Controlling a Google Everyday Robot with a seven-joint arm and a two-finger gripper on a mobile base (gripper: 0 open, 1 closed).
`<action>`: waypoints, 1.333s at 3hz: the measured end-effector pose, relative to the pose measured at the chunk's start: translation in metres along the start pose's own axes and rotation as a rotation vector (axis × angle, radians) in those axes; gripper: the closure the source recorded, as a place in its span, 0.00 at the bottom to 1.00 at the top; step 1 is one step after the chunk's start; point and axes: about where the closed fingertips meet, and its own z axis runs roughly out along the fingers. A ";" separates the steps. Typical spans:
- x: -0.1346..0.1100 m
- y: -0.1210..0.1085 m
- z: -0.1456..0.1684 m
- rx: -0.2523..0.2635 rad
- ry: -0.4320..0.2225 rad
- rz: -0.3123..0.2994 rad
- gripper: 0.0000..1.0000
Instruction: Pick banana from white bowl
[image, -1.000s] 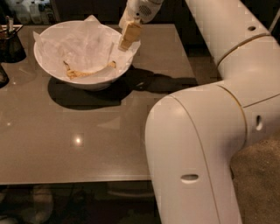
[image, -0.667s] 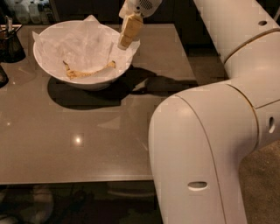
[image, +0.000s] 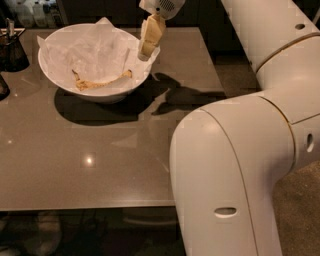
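Banana (image: 102, 82) is lying at the bottom of the bowl (image: 107, 95), on the crumpled paper (image: 92, 50) lining it. End effector (image: 144, 52) hangs over the bowl's right rim, apart from the banana, fully open. Dark utensil holder (image: 11, 49) sits just left of the bowl on the desk (image: 100, 160)

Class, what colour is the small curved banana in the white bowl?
Yellow-brown banana, camera view; the cream claw hovers over the round white bowl's right rim.

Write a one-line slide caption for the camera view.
The gripper hangs over the right rim of the white bowl; the banana lies inside on crumpled paper.
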 end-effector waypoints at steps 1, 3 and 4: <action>-0.003 -0.001 0.003 0.004 -0.030 -0.024 0.00; -0.024 0.012 0.025 -0.095 -0.038 -0.159 0.02; -0.030 0.013 0.035 -0.124 -0.029 -0.189 0.21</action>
